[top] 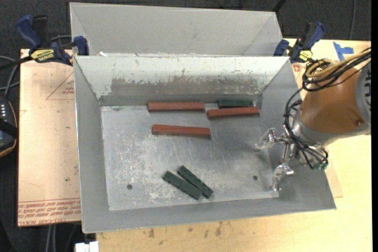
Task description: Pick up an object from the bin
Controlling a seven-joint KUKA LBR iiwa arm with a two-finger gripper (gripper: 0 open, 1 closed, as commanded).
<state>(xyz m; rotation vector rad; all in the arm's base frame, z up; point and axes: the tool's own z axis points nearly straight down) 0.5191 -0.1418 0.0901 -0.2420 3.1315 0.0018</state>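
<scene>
Approach step. My pincer (274, 158) hangs wide and empty over bare floor at the bin's (88, 127) right. Next: travel left, align across the red bar (181, 131), descend.

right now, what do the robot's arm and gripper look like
The arm's wrist end wears a smooth, rounded orange-brown cover. Thin black cables loop around the cover's edge and hang in a bundle beneath it. The gripper is small, with two slim fingers of shiny bare silver metal. No markings can be made out.
</scene>
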